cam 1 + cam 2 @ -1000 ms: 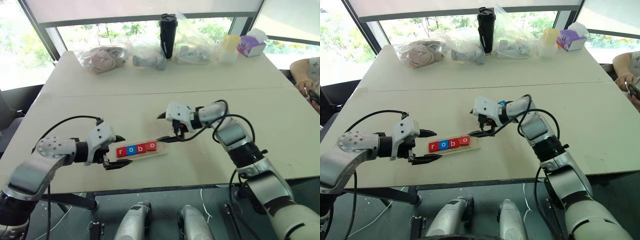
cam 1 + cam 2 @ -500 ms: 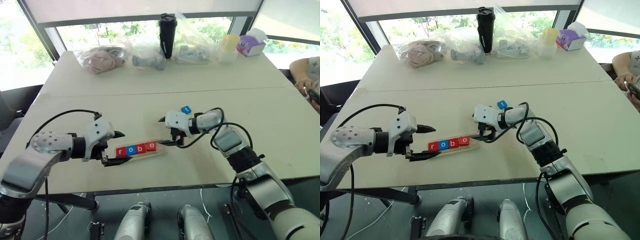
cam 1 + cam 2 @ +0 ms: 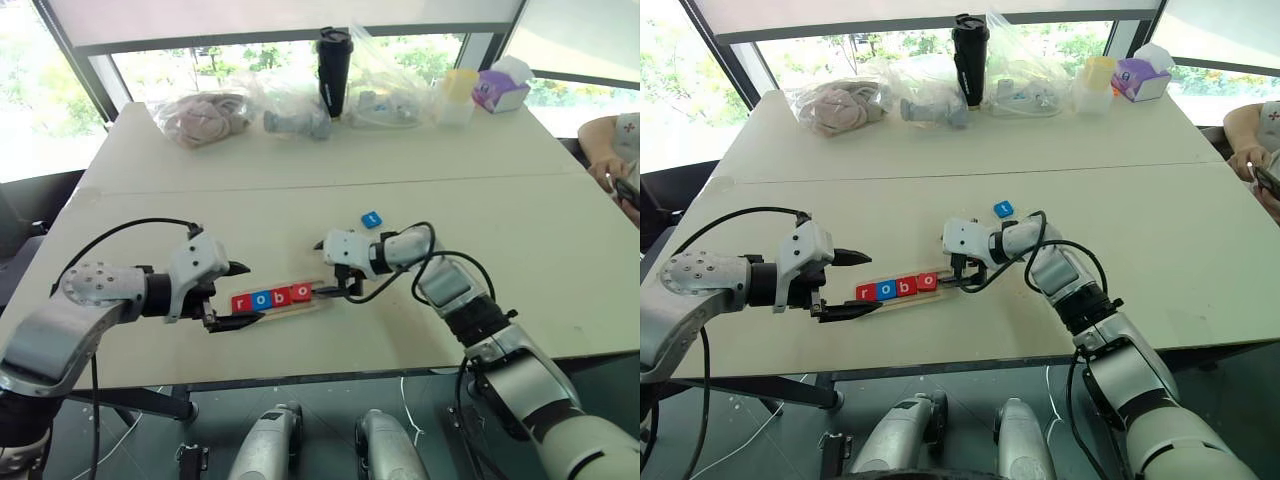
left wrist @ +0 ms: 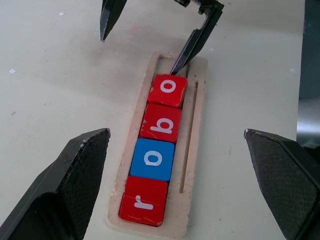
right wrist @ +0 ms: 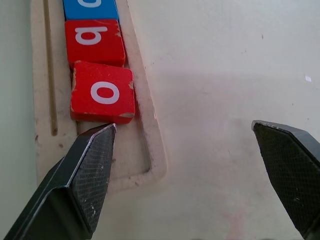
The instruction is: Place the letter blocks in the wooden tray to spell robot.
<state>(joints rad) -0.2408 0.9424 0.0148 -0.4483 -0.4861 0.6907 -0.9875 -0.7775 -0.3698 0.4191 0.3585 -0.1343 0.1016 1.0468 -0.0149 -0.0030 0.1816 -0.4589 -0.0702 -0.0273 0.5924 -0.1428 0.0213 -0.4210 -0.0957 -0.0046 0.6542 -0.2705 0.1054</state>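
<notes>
**Four letters in, t still loose**

My right gripper [image 3: 328,270] is spread wide, holding nothing, one finger [image 5: 82,180] down in the tray's empty end slot, right against the last o [image 5: 102,96]. My left gripper [image 3: 236,296] is also wide apart and empty, straddling the r end of the tray [image 4: 196,145]. The tray holds r [image 4: 143,206], o [image 4: 152,159], b [image 4: 161,122], o in order. The blue t [image 3: 371,218] lies on the table [image 3: 560,230] behind my right arm, well apart from the tray.

Risks, my guess: the finger in the slot could nudge or tip the last o or shove the tray. The flat t may slip when pinched, or land rotated or crooked on the rim.
</notes>
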